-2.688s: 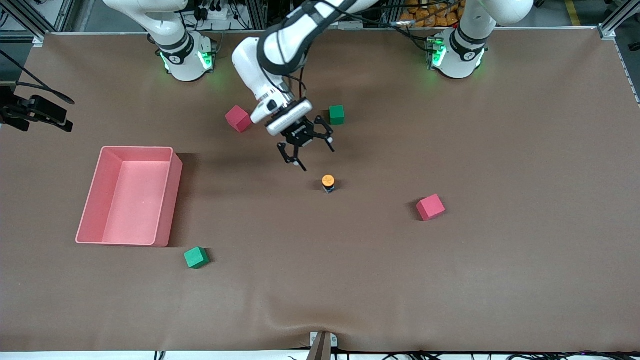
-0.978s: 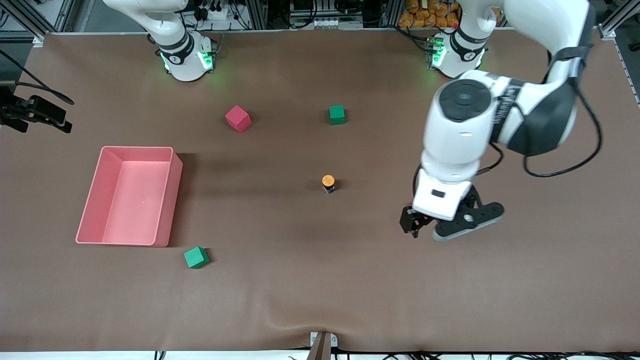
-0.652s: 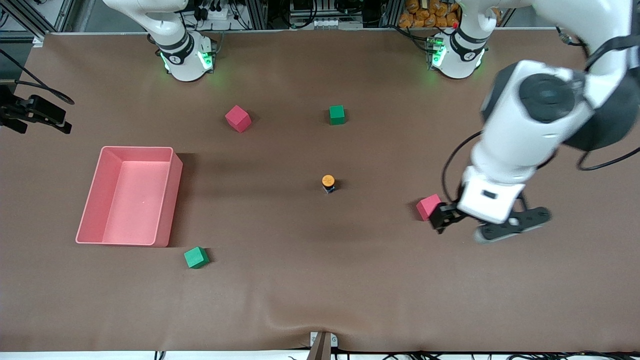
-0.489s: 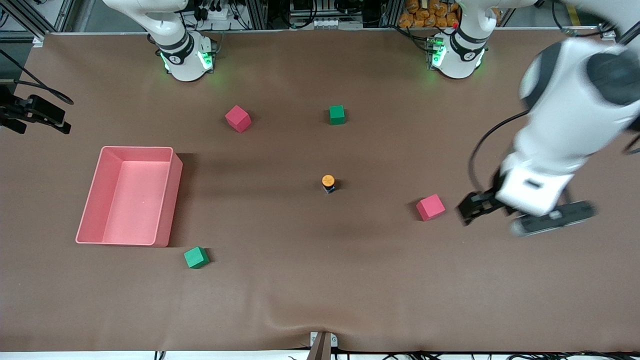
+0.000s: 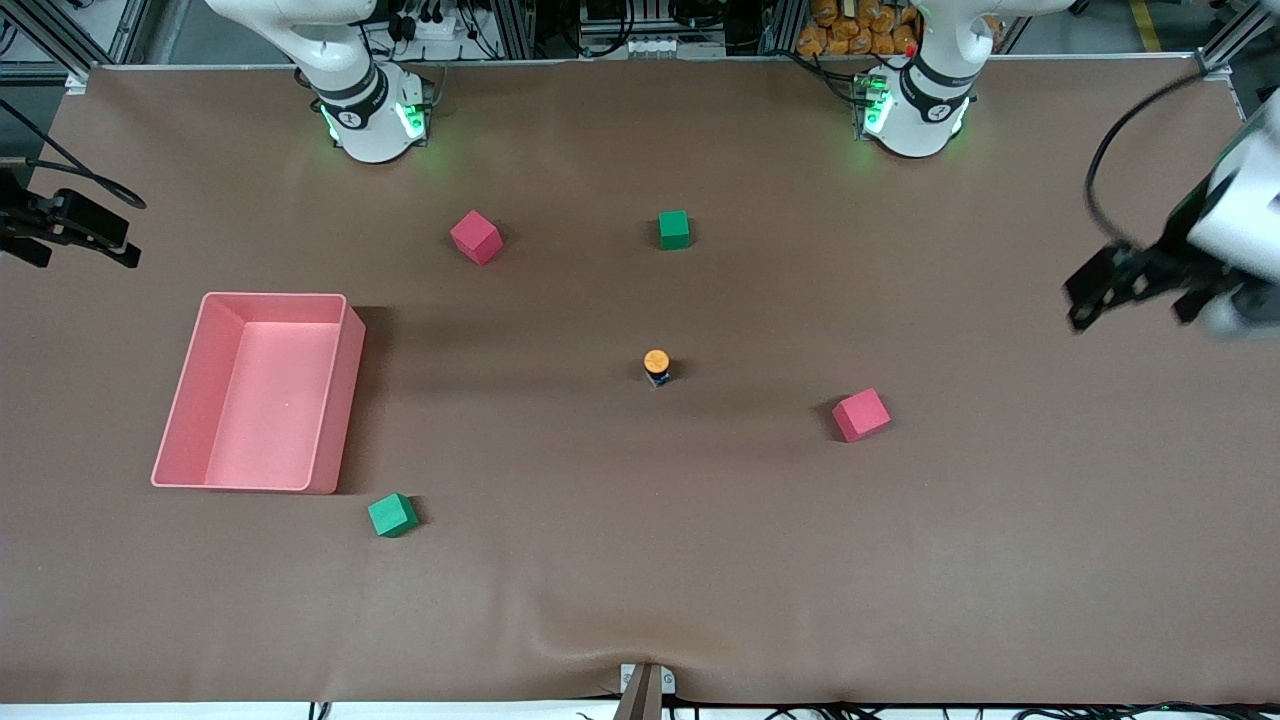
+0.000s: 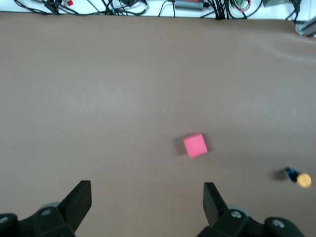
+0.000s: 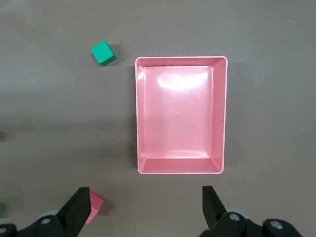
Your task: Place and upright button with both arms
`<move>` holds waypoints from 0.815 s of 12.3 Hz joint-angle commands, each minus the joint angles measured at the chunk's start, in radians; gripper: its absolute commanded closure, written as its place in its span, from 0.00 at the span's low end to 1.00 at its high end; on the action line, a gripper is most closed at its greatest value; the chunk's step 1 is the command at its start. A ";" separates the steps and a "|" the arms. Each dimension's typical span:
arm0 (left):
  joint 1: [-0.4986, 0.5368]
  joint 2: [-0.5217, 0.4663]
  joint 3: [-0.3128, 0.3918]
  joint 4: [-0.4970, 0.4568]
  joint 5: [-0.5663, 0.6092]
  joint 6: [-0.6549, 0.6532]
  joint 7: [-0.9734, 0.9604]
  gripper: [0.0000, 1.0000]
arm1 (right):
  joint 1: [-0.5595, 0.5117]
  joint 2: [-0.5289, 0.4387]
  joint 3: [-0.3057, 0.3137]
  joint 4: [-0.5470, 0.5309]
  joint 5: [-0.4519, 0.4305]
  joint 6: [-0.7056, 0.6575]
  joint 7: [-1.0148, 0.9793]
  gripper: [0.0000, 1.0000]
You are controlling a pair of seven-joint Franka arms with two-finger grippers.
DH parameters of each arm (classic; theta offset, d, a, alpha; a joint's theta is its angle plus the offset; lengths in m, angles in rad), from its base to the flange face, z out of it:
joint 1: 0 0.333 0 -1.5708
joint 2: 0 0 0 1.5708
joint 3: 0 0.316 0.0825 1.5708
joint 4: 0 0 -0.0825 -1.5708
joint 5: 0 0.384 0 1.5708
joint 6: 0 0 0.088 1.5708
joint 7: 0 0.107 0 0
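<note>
step: button [image 5: 656, 362] standing upright, orange cap up, mid-table, released | left gripper [image 6: 146, 200] hanging with fingers spread over the table's left-arm end, well apart from button | right gripper [image 7: 144, 201] waiting, fingers spread, above pink tray [image 7: 180, 61] | next: nothing looking needed but parking both arms

Place: robotics lab
Signs: two arm bases [image 5: 372, 118] (green-lit) bolted to a brown-covered table [image 5: 640, 560], metal framing [image 5: 60, 40], cables [image 5: 430, 20]
</note>
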 commanded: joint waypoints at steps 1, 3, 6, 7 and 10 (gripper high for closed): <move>0.002 -0.145 0.068 -0.169 -0.059 0.007 0.086 0.00 | -0.004 -0.005 0.007 0.003 0.000 -0.002 -0.008 0.00; 0.003 -0.198 0.104 -0.258 -0.063 0.025 0.140 0.00 | -0.006 -0.004 0.006 0.003 0.002 -0.002 -0.008 0.00; 0.003 -0.156 0.136 -0.311 -0.065 0.077 0.169 0.00 | -0.004 -0.004 0.007 0.003 0.002 -0.001 -0.008 0.00; 0.003 -0.154 0.162 -0.335 -0.065 0.104 0.205 0.00 | -0.004 -0.004 0.007 0.003 0.000 0.001 -0.008 0.00; 0.005 -0.300 0.174 -0.574 -0.071 0.249 0.232 0.00 | -0.003 -0.005 0.007 0.003 -0.002 0.004 -0.010 0.00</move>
